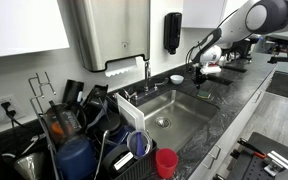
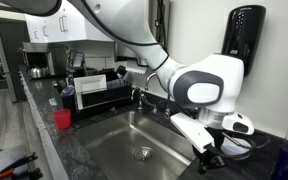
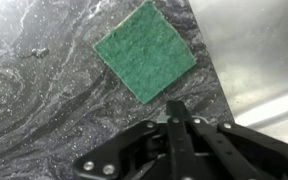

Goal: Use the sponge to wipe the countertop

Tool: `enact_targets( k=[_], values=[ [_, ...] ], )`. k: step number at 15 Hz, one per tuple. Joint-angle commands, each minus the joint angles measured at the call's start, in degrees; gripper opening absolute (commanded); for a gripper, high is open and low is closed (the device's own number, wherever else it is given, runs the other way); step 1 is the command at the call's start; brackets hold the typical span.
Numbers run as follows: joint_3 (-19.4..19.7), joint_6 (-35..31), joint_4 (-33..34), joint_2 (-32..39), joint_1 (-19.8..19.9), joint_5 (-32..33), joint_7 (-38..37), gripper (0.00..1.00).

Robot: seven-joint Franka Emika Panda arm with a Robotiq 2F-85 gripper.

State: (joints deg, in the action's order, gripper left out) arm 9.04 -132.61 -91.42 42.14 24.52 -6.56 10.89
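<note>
**A:** Wrist view, nearest first: the gripper (image 3: 176, 108) is sitting at the bottom edge. Its tips are looking pressed together, with nothing pinched between them.

**B:** Sponge?

**A:** The green sponge (image 3: 144, 50) is lying flat on the countertop (image 3: 44, 110), just ahead of the tips and not touching them. It's turned corner-on, and its right corner is sitting just beside the steel sink (image 3: 259, 50).

**B:** So it's going for the pick-up?

**A:** I'm judging so. To do it well, I'm thinking:
- spreading the claw first
- centring over the pad
- turning the wrist so the tips are meeting two straight edges, not corners
- lowering right down to the stone, since the pad is looking thin and a high pinch is risking a miss
- staying off the sink rim

**B:** Anything hard to read?

**A:** Plenty. The frame is cutting off the gripper's body, and the sponge's thickness isn't reading from above. In one exterior view the sponge isn't showing at all, and in an exterior view the arm's white wrist (image 2: 199, 90) is crowding that corner. The claw is too small there for checking. Farther back, the black dispenser (image 2: 244, 30) is clear enough, but the dish rack (image 1: 74, 120) is too cluttered for me to be making out what's in it.
</note>
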Motion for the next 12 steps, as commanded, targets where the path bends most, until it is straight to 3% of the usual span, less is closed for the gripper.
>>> enact_targets(
  k=[1,6,12],
  values=[
    [-0.3,4.6,5.8,3.1,0.7,-0.3,-0.5,0.00],
    [0.1,15.2,5.2,-0.2,2.9,-2.1,-1.1,0.00],
    [0.6,20.3,3.9,-1.0,2.9,-3.2,-2.9,0.00]
  ],
)
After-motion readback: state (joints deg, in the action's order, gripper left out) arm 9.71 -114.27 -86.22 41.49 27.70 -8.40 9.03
